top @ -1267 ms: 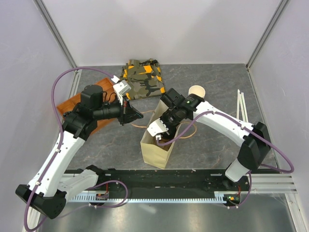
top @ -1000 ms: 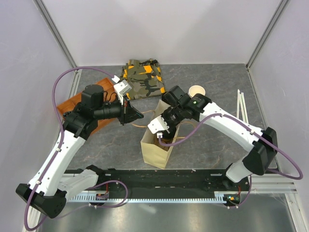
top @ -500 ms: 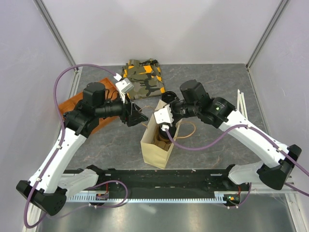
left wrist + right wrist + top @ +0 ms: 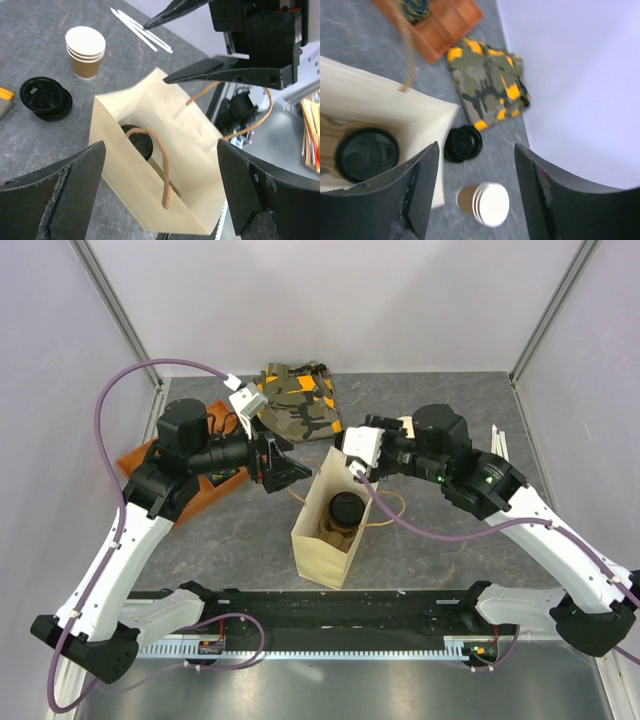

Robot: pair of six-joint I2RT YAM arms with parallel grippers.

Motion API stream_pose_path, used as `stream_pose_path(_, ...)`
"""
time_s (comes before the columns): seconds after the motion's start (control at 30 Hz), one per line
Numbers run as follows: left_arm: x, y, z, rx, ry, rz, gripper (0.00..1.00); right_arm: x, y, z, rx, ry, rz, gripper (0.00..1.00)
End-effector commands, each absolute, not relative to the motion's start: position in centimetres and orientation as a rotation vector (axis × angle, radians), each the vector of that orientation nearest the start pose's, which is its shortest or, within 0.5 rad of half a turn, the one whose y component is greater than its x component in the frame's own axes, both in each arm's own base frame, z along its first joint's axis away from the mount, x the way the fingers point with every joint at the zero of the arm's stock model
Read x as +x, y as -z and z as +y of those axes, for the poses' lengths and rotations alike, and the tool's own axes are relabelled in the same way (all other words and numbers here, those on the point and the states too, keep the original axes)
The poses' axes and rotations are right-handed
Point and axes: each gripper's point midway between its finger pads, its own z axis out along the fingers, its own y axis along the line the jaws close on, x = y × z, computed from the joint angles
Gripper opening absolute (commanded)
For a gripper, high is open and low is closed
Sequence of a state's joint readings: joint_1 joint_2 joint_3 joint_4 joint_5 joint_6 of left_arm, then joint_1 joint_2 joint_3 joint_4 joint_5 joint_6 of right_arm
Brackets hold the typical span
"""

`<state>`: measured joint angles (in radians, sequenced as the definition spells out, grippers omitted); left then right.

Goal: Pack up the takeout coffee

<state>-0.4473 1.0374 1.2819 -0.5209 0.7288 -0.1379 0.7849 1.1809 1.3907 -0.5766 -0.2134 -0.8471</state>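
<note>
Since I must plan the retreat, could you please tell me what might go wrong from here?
1. The brown twine handle of the cream paper bag loops close by a finger of the right gripper; withdrawing could snag it and topple the bag with the black-lidded brown paper cup inside.
2. Both grippers are open, so nothing steadies the bag; the nearby left gripper might nudge it.

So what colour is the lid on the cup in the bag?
Black lid, clearest in the right wrist view.
</note>
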Motion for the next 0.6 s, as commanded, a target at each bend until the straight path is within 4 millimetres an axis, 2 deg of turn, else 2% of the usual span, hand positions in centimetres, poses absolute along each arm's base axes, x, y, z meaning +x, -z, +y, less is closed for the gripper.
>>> stream_pose_path(0.0, 22.1, -42.4, -23.1, 0.684, 1.046, 1.594, 1.00, 28.7, -36.7, 22.8, -1.137, -0.070, 1.469, 0.75)
stream_pose_path(0.1, 23.9, -44.3, -21.9, 0.575, 1.004, 1.572, 1.00, 30.0, -37.0, 20.4, -0.960, -0.028, 1.576, 0.80)
stream_pose_path(0.13, 24.7, -44.5, -21.4, 0.530, 1.001, 1.583, 1.00, 30.9, -37.4, 18.5, -0.872, 0.022, 1.614, 0.81)
stream_pose_path(0.17, 25.4, -45.4, -20.7, 0.494, 0.986, 1.572, 1.00, 31.3, -37.3, 17.5, -0.806, 0.032, 1.652, 0.81)
stream_pose_path(0.2, 26.8, -45.9, -19.2, 0.436, 0.949, 1.572, 1.00, 31.7, -37.1, 16.4, -0.760, 0.052, 1.679, 0.82)
stream_pose_path(0.23, 27.9, -45.9, -18.6, 0.397, 0.949, 1.591, 1.00, 32.5, -36.8, 14.2, -0.689, 0.108, 1.719, 0.82)
stream_pose_path(0.3, 29.2, -47.1, -16.7, 0.347, 0.905, 1.576, 1.00, 33.1, -35.8, 11.9, -0.605, 0.141, 1.791, 0.82)
stream_pose_path(0.33, 29.8, -47.4, -16.2, 0.335, 0.892, 1.576, 1.00, 33.8, -35.1, 9.4, -0.541, 0.187, 1.846, 0.82)
stream_pose_path(0.4, 30.6, -47.3, -15.0, 0.310, 0.865, 1.585, 1.00, 34.4, -34.2, 7.1, -0.481, 0.196, 1.913, 0.80)
stream_pose_path(0.43, 30.8, -46.7, -14.7, 0.308, 0.851, 1.607, 0.99, 34.9, -32.4, 4.3, -0.429, 0.246, 2.007, 0.80)
stream_pose_path(0.5, 30.8, -45.8, -13.9, 0.295, 0.827, 1.628, 0.98, 35.5, -30.6, 2.3, -0.416, 0.252, 2.095, 0.76)
stream_pose_path(0.53, 31.0, -44.5, -13.5, 0.291, 0.807, 1.657, 0.97, 35.9, -28.7, 0.0, -0.378, 0.279, 2.195, 0.74)
stream_pose_path(0.57, 30.6, -44.2, -13.3, 0.292, 0.794, 1.656, 0.97, 36.2, -27.6, -0.9, -0.367, 0.273, 2.245, 0.71)
